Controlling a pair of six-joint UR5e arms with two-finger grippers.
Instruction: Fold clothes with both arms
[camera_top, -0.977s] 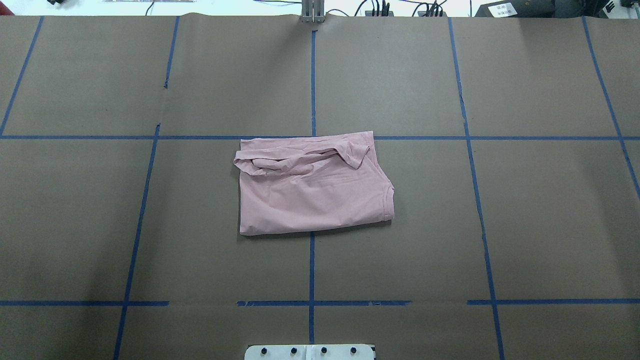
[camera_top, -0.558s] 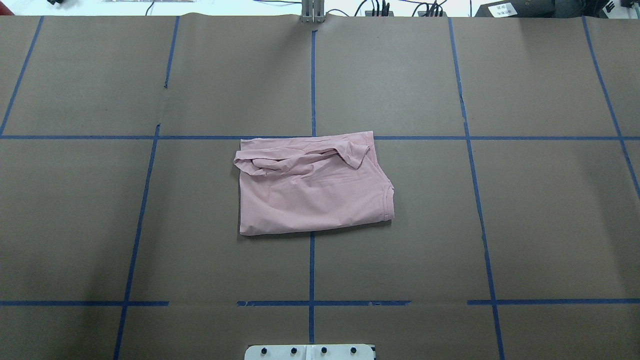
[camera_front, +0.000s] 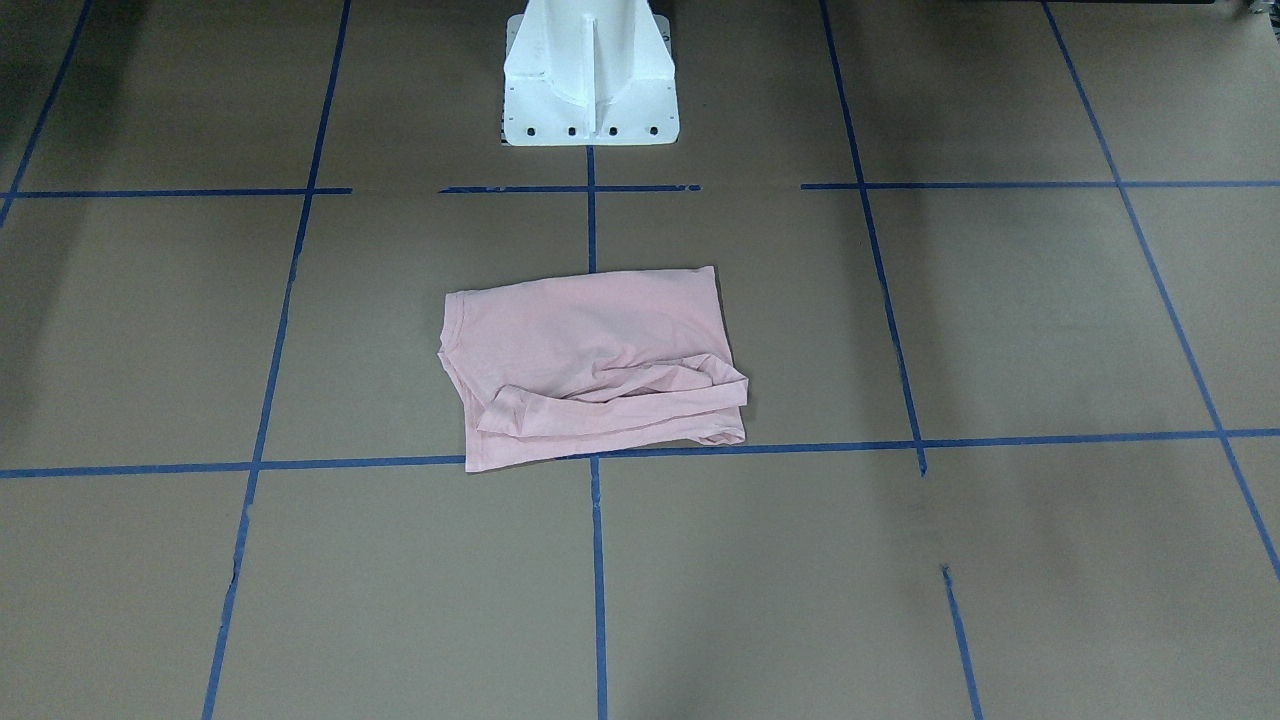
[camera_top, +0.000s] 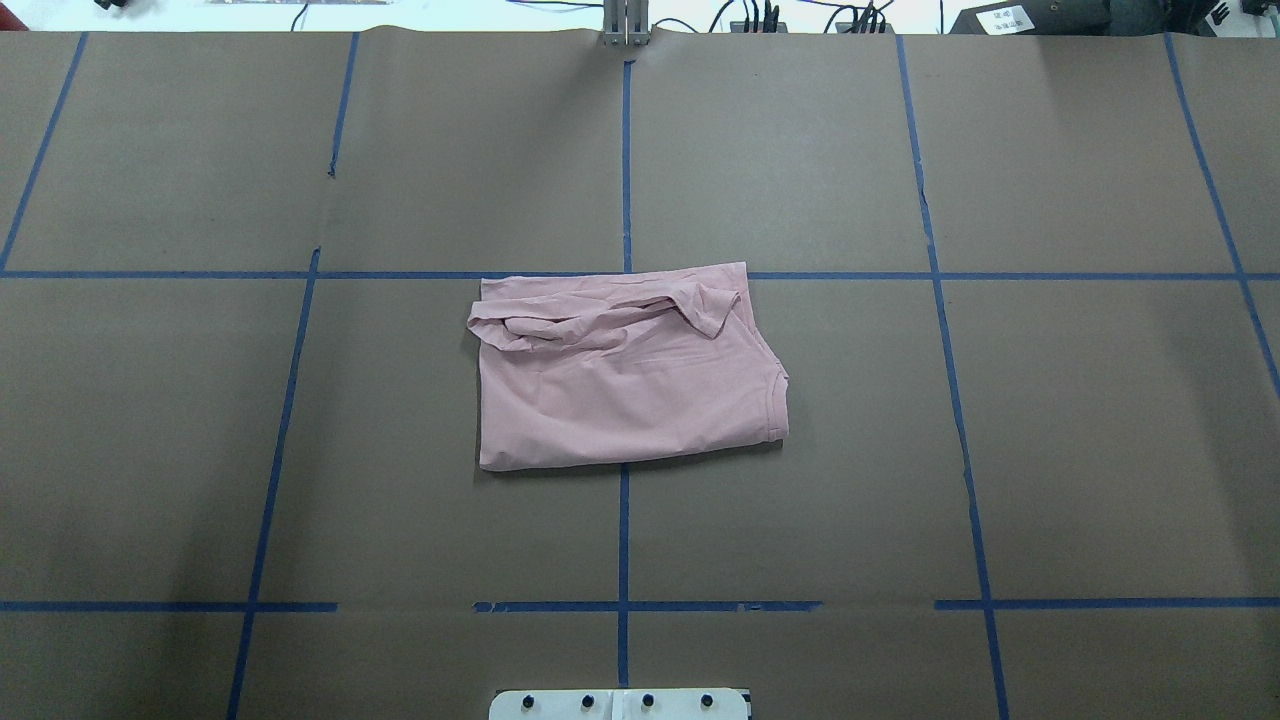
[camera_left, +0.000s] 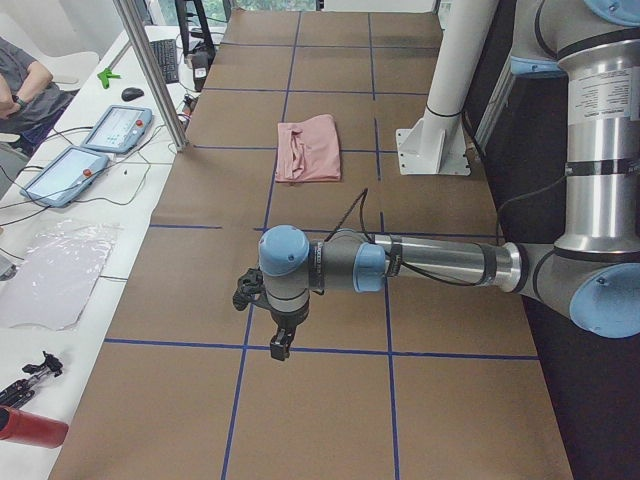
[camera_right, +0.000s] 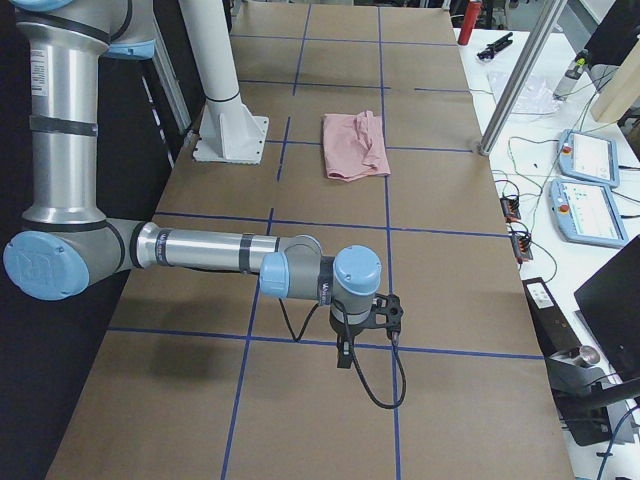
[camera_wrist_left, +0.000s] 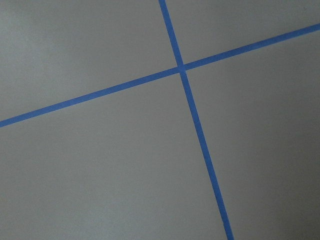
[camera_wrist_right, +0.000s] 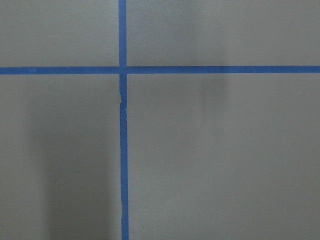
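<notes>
Pink T-shirt (camera_top: 630, 385) lies folded | left jaws: cannot tell | right jaws: cannot tell

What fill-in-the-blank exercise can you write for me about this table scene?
1. The folded T-shirt on the table is light ____.
2. The tape lines that form the grid on the table are ____.
3. The robot's pedestal is ____.

Missing words: pink; blue; white.

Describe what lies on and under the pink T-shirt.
On the T-shirt, only its rumpled sleeve along the far edge. Beneath, brown paper; a blue tape line passes under, hidden there.
</notes>
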